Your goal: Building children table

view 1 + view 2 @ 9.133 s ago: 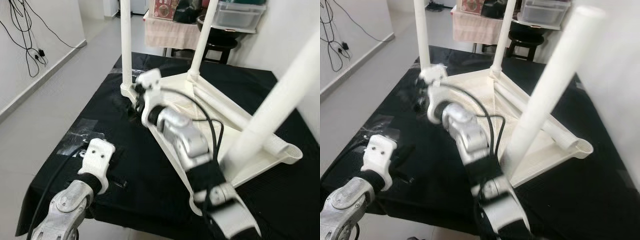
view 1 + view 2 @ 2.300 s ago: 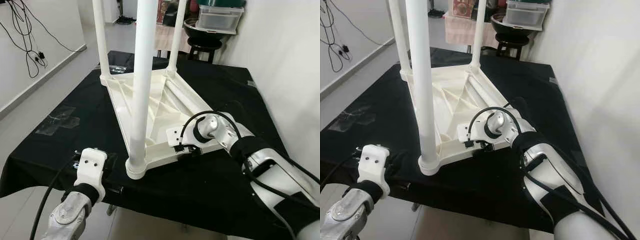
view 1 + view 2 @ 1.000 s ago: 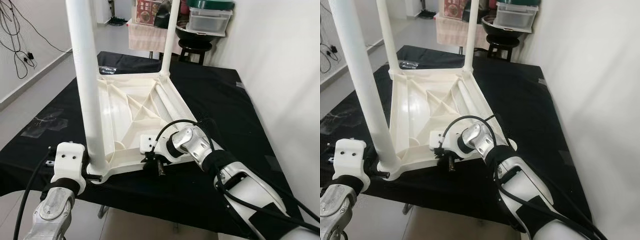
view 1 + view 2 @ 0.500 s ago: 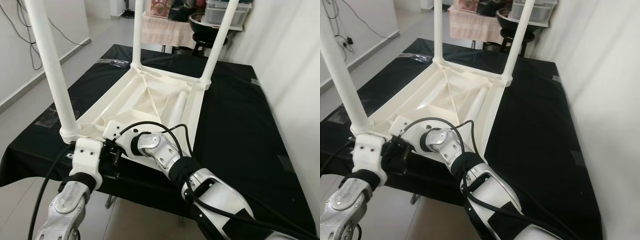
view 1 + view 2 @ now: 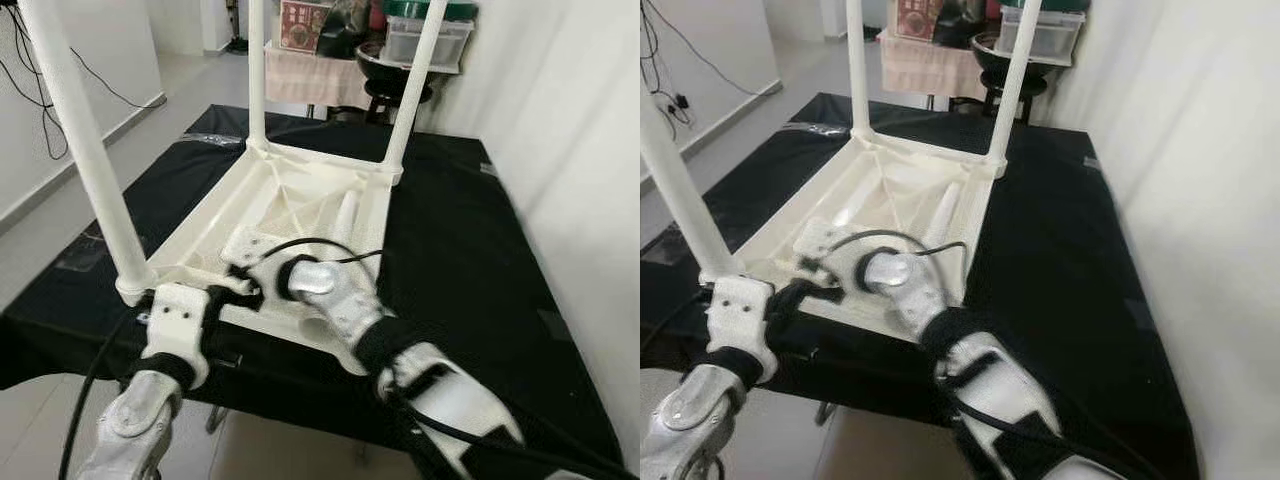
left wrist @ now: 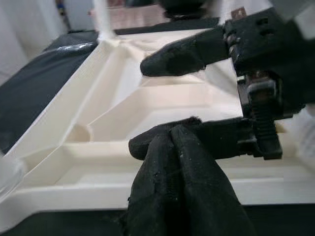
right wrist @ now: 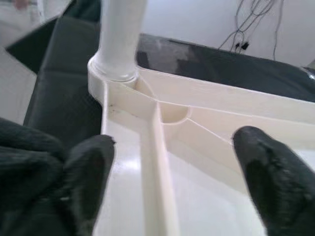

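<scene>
A worktop [image 5: 470,250] draped in black cloth carries everything here. Lying directly on it, upside down, is a white plastic children's table [image 5: 290,205], its ribbed underside facing up. Three white legs stand upright from its corners: one at the near left corner [image 5: 85,150] and two at the far corners [image 5: 256,70] [image 5: 415,80]. A further white leg [image 5: 345,215] lies flat inside the upturned top. A strip of clear tape is stuck to the cloth near the far left corner. The cloth's near edge hangs over the worktop's front.
</scene>
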`<state>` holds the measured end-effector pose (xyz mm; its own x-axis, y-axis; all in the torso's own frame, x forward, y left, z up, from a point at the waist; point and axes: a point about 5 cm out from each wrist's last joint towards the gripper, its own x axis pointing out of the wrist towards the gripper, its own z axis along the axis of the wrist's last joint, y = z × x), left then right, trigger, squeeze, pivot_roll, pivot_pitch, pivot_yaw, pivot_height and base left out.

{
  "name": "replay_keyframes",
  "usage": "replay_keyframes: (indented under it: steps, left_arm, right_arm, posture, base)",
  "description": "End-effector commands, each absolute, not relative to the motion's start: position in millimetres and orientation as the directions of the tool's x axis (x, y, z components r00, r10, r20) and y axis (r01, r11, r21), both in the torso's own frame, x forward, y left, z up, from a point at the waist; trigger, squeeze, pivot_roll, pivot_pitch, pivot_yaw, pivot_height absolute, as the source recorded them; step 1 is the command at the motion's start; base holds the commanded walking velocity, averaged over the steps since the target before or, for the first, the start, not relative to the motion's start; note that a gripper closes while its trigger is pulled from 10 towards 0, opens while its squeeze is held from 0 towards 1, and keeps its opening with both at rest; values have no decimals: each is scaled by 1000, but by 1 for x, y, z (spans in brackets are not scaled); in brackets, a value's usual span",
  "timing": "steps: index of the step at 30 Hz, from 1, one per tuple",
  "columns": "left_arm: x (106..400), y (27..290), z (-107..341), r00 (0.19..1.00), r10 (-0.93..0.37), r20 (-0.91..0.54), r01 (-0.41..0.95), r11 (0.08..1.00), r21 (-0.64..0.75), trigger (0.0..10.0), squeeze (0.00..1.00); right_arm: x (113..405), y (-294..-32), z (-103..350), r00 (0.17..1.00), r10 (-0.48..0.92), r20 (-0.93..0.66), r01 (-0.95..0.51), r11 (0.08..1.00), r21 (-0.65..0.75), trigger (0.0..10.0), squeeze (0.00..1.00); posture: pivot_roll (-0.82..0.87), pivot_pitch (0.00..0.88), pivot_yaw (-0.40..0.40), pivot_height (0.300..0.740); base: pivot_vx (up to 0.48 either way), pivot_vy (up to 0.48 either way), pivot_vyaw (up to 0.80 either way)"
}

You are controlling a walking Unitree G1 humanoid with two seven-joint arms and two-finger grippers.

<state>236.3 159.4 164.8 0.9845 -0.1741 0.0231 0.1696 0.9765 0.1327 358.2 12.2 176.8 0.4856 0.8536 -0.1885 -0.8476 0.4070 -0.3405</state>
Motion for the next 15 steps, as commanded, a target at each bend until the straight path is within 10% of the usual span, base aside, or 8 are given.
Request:
replay_keyframes:
  steps: [1, 15]
  left_arm:
    - [238, 161, 155, 985, -170, -33, 173, 974, 148, 10000, 0]
    - [235, 151, 153, 944, -325, -52, 329, 935, 135, 10000, 0]
  right_arm:
    - [360, 6, 200, 471, 880, -65, -848, 431, -309, 10000, 1000]
    - [350, -69, 229, 572, 815, 97, -766, 572, -293, 10000, 1000]
  posture:
    - [32, 26, -76, 740]
    - [-4, 6, -51, 740]
  base:
    - [0, 0, 0]
    - [0, 0, 0]
